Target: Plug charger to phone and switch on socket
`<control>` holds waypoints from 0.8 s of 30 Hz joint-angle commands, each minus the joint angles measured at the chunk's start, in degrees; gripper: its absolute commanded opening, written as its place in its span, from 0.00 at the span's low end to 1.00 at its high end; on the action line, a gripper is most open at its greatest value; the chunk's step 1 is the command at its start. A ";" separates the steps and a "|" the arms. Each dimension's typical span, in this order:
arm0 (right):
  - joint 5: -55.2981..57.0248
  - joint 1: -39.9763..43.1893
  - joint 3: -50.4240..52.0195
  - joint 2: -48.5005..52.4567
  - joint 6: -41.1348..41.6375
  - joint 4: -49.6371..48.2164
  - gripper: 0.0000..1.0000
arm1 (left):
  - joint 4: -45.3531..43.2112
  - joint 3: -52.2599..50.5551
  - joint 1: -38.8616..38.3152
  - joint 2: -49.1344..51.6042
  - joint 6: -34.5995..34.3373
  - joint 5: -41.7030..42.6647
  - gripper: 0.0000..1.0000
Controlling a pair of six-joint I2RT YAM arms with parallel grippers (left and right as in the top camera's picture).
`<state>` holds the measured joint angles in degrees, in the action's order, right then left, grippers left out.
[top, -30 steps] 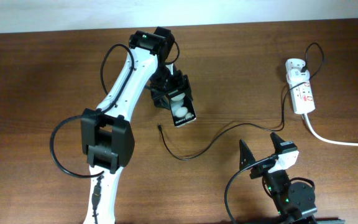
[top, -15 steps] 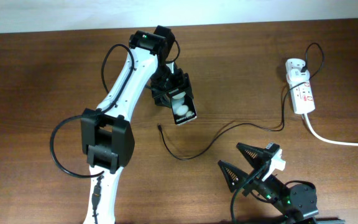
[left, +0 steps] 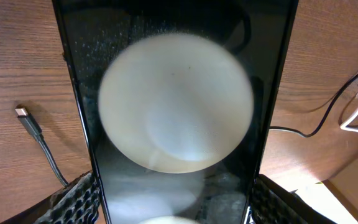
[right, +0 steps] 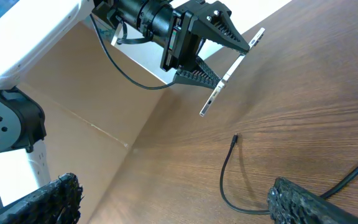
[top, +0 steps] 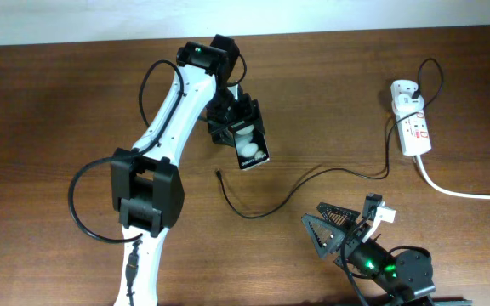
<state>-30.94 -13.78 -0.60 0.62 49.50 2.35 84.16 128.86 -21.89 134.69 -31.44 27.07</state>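
Upper centre, the left gripper [top: 242,130] clamps the stiff, slick phone [top: 252,153]; the limp, light charger [top: 219,176] lies mid-frame, best pinched just behind its plug by the gaping, empty right gripper [top: 313,214].

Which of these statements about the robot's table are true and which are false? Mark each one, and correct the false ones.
1. The left gripper grips the phone. True.
2. The charger's plug tip is in the phone. False: it lies on the table, apart from the phone.
3. The right gripper is shut on the plug tip. False: it is open and holds nothing.
4. The white adapter sits at one end of the socket. True.
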 commanded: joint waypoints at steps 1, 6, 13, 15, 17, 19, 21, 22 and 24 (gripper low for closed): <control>1.40 0.31 0.28 -0.37 -1.44 0.20 0.99 | -0.11 1.31 0.04 0.24 0.66 1.66 0.00; 5.33 0.31 0.17 2.75 -1.95 -3.50 0.99 | -0.11 1.31 0.04 0.24 0.04 1.66 0.00; 7.67 0.31 -8.66 25.24 -8.83 -9.29 0.99 | -0.55 1.31 0.04 0.24 -0.42 1.66 0.00; 7.63 0.24 -13.60 36.35 -10.16 -10.75 0.98 | -0.76 1.31 0.04 0.24 -0.68 1.66 0.00; 7.54 -1.42 -17.46 46.60 -10.32 -14.97 0.97 | -0.81 1.31 0.04 0.24 -1.09 1.62 0.00; 10.27 -5.64 -21.27 55.52 -10.29 -18.10 0.96 | -0.98 1.31 0.04 0.24 -1.77 1.62 0.00; 17.49 -11.54 -26.43 65.64 -10.27 -19.32 0.95 | -0.96 1.31 0.04 0.24 -2.91 1.62 0.00; 18.58 -12.79 -27.58 67.63 -10.27 -20.04 0.94 | -0.96 1.31 0.04 0.24 -3.37 1.57 0.00; 23.39 -16.22 -31.65 74.14 -9.99 -20.83 0.92 | -0.98 1.31 0.04 0.24 -5.57 1.42 0.00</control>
<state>-15.22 -26.83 -27.59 69.49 40.01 -17.91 83.13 128.90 -21.89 134.69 -33.91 27.57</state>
